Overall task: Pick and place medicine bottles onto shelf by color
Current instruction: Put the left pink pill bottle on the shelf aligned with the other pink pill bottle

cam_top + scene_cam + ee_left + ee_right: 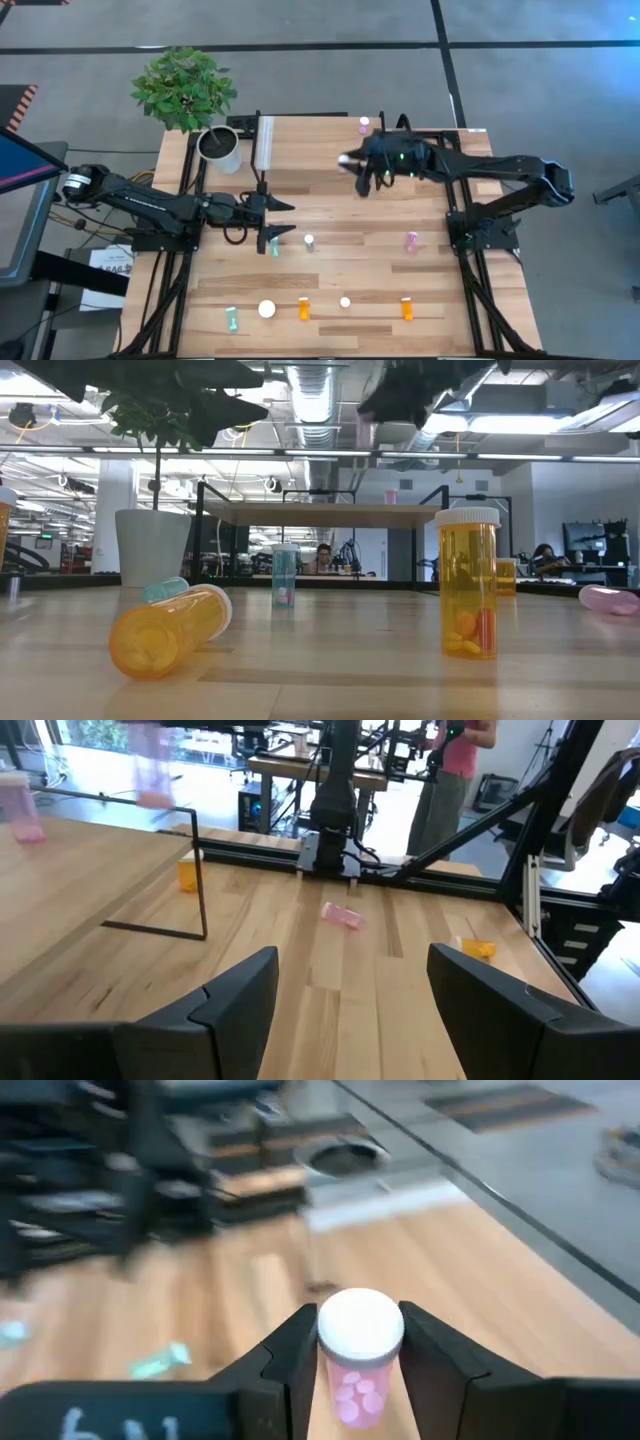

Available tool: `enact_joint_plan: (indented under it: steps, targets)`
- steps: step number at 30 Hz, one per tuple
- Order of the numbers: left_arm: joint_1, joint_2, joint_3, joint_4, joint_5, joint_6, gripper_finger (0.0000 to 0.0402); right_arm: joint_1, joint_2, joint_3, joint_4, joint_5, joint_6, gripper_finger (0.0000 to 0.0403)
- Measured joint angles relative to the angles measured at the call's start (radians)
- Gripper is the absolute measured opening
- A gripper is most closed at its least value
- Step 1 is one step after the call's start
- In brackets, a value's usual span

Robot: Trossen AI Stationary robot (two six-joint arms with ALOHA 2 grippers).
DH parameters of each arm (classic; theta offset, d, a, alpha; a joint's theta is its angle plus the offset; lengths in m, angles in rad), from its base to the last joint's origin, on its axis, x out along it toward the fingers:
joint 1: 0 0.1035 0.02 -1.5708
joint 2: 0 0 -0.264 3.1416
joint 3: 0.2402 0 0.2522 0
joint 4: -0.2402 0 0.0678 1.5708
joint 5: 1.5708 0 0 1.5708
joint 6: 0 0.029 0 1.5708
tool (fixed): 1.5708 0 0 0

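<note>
My right gripper [350, 162] is shut on a pink medicine bottle [358, 1355] with a white cap, held high above the light-wood shelf [300, 140]. In the low view the shelf [320, 515] carries another pink bottle [390, 496]. My left gripper [287, 218] hovers open over the table's left middle with nothing between its fingers. A teal bottle [274, 247] lies just near of it. Several other bottles sit on the tabletop: a second teal one standing [309, 241], a pink one lying [411, 241], and four orange ones [304, 308] [406, 308]. My right gripper pinches the pink bottle's body just under its white cap [360, 1325] between the two fingers [298, 1355], one on each side. The fingers reach in from the table's right, slanting a little downward. The bottle stays upright, cap up, lifted clear of shelf and table.
A white pot [220, 148] with a leafy plant stands at the shelf's left end beside its white strip [265, 140]. A teal bottle [232, 318] lies near the front edge, with white caps [266, 309] [345, 301] close by. A person [455, 750] stands beyond the table.
</note>
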Motion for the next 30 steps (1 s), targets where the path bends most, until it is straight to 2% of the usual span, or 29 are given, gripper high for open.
enact_joint_plan:
  steps: [8, 18, 30]
  targets:
    - [0.000, 0.000, 0.000, -0.003, 0.003, -0.001, 0.0245, -0.165, 0.021, -0.003, -0.068, -0.023, -0.026, 0.0146]
    - [-0.003, 0.000, 0.000, -0.012, 0.009, -0.004, 0.0245, -0.229, -0.080, -0.203, 0.155, -0.033, -0.010, 0.0149]
    - [-0.003, 0.000, 0.000, 0.007, 0.009, -0.009, 0.0245, -0.315, 0.025, -0.215, 0.171, -0.032, -0.010, 0.0147]
